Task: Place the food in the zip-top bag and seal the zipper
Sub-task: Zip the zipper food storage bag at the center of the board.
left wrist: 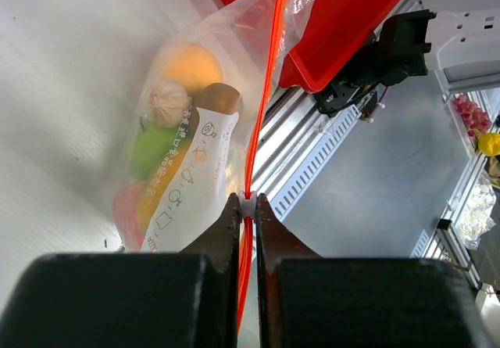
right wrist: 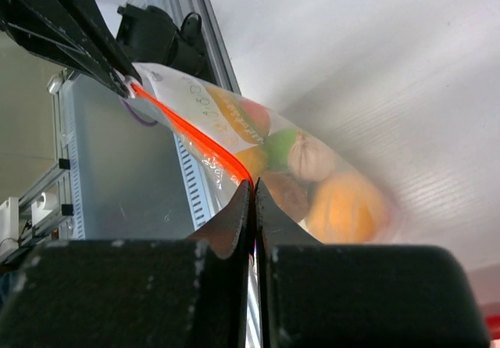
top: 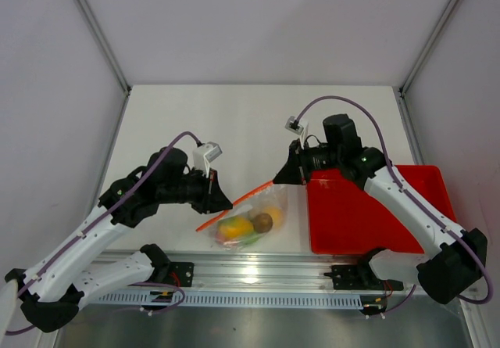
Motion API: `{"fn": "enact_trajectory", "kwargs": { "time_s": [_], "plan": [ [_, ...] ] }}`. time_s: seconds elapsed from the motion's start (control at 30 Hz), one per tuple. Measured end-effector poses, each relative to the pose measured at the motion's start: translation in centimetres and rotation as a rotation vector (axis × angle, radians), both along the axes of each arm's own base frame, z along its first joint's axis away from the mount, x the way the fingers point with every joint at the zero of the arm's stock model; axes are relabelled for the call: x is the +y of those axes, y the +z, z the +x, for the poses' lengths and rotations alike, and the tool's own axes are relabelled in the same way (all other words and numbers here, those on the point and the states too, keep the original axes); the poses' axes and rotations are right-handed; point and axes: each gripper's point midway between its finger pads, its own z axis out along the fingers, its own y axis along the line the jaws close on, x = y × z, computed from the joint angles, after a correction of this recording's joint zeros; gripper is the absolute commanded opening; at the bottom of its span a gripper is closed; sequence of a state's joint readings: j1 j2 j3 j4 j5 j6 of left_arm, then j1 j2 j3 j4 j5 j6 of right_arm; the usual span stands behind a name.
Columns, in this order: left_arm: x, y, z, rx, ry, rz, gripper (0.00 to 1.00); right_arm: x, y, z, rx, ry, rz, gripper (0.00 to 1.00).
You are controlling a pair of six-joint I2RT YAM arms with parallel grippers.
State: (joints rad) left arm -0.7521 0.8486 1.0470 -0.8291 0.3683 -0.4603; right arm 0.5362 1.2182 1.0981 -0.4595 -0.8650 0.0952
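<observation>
Red-orange zipper (left wrist: 266,90) is stretched taut between the 2 arms: the left gripper (left wrist: 248,203) is clenched partway along it, at a small white piece that may be a slider, and the right gripper (right wrist: 251,188) is pinched shut on 1 end, so the zip-top bag (top: 258,211) is held near the table's (top: 234,129) front edge, just beside the red tray (top: 367,215). The food (left wrist: 191,70) is gathered inside, so sealing is judged to be the step in hand, though whether the strip is already pressed closed cannot be told. For the next move, 1 end is best anchored while the other grip is drawn along the strip under tension.
</observation>
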Motion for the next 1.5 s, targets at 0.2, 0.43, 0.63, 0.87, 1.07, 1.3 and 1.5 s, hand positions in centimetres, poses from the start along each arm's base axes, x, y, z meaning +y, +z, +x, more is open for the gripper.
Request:
{"fn": "enact_trajectory", "kwargs": {
  "time_s": [0.2,0.43,0.63,0.87,1.07,1.3,1.5],
  "plan": [
    [0.2,-0.3,-0.2,0.004,-0.007,0.016,0.01,-0.4,-0.3,-0.2,0.01,-0.011,-0.064,0.36],
    [0.5,-0.6,-0.4,0.0,-0.021,0.036,0.01,1.6,2.5,1.0,-0.129,0.016,-0.143,0.6],
    [0.6,-0.4,-0.4,-0.012,-0.03,0.04,0.01,3.2,4.0,2.0,-0.184,0.07,-0.145,0.65],
    [0.6,-0.4,-0.4,-0.013,-0.031,0.04,0.01,6.1,2.8,-0.4,-0.136,0.253,-0.154,0.61],
    [0.6,-0.4,-0.4,-0.015,-0.032,0.04,0.01,7.8,0.5,-3.5,-0.052,0.394,-0.182,0.59],
    [0.6,-0.2,-0.4,-0.025,-0.036,0.038,0.01,8.4,-0.1,-5.6,-0.026,0.461,-0.193,0.46],
    [0.7,-0.1,-0.4,-0.028,-0.035,0.036,0.0,8.5,-0.2,-6.0,-0.026,0.474,-0.197,0.24]
  ]
}}
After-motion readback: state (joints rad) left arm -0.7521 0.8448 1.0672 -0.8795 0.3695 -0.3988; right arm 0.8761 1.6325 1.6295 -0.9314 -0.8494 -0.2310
